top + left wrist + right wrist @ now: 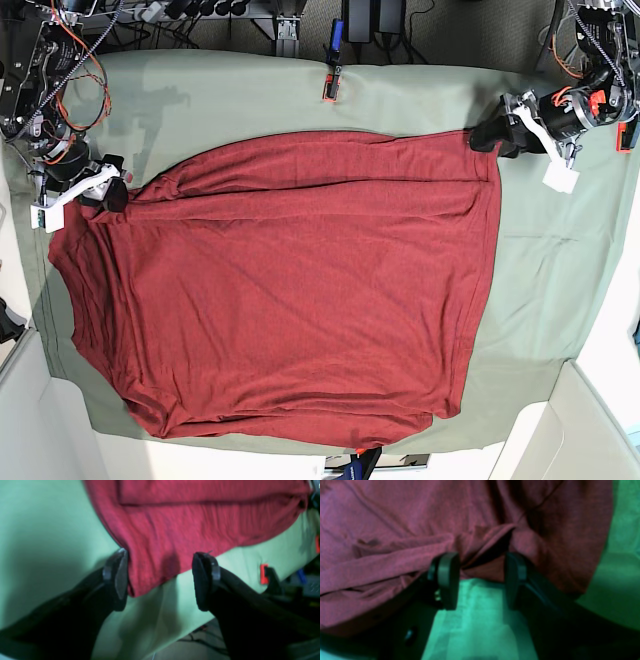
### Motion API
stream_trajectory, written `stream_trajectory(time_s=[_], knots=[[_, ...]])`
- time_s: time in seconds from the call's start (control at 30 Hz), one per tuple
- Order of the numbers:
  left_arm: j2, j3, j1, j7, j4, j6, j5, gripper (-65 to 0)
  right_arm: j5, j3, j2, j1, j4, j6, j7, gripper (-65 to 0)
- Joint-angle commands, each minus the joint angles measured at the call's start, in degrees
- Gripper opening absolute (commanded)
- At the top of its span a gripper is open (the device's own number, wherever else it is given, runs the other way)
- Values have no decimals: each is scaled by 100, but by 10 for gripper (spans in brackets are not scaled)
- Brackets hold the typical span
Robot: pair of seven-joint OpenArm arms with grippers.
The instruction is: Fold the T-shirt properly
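The dark red T-shirt [290, 290] lies spread flat on the sage-green cloth [540, 270], with a fold line along its far edge. My left gripper [482, 137] is at the shirt's far right corner. In the left wrist view the gripper [162, 580] is open, with the shirt's corner [155, 562] lying between its fingers. My right gripper [115, 195] is at the shirt's far left edge. In the right wrist view it [481, 580] is open, with a bunched ridge of shirt fabric [485, 555] between its fingertips.
An orange-red clamp [329, 88] holds the cloth at the far table edge and also shows in the left wrist view [263, 573]. Cables and arm bases crowd the far corners. White bin walls [560, 430] stand at the near corners.
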Motion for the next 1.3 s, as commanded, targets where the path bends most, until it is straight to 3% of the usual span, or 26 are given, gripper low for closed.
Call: stream_trajectory(time_s=[0.0,0.1,0.23,0.53,0.87,1.17,1.2,1.27], knots=[[-83,-22,37,48,149,-14,9,-329,83,48,76,2,118,4,74,-357],[-85,-22,138,44,380,-14,66,-505,85,90,76,-157,118,0,57,-357],[-87,-24,175,20,516,-14,240,-642,85,240,76,-391,118,-66,61,-357],[-103,-24,175,7,901,-14,389,-650,278,1023,76,-492,116,-190,68,-357],[-197,-24,177,7,1064,-14,387,-650,256,1005,76,-278,13,-188,341,-357],[-197,-24,177,85,1064,-14,389,-650,262,1005,76,225,-796,-186,358,-359],[-197,-24,177,96,1064,-14,389,-650,260,1005,76,225,-826,-186,358,-377],[-201,-26,175,116,1064,-14,387,-650,258,1008,79,223,-824,-184,323,-497]])
